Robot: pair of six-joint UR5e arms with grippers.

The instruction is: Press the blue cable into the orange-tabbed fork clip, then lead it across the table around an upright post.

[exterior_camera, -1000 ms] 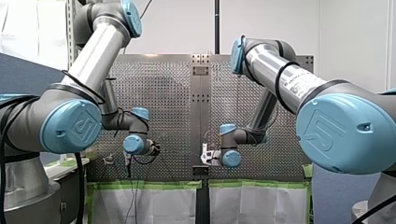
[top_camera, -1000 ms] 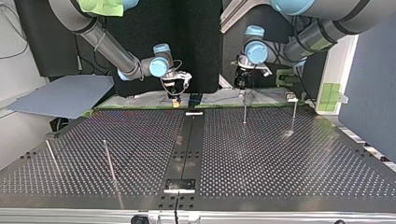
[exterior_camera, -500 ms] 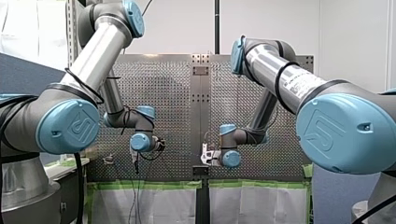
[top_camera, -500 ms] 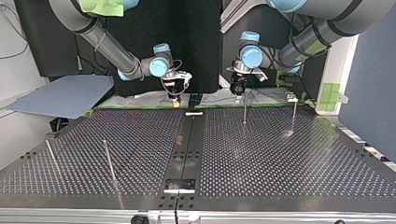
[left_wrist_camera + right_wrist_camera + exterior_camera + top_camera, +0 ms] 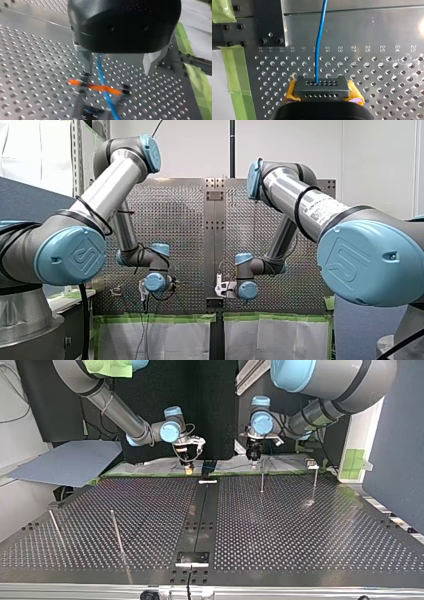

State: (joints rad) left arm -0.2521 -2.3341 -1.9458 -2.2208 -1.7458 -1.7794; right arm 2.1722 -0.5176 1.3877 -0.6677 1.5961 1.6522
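My left gripper (image 5: 117, 72) hangs open over the perforated table (image 5: 30, 57), its metal fingers (image 5: 85, 60) spread either side of the blue cable (image 5: 100, 65) without touching it. Just beyond them the cable crosses the orange-tabbed fork clip (image 5: 96, 87), which is blurred, so I cannot tell if it is seated. My right gripper (image 5: 322, 86) has its yellow pads (image 5: 291, 93) wide apart, either side of a dark block with holes that the cable comes out of, the line running straight ahead. In the top view an upright post (image 5: 261, 480) stands near my left gripper
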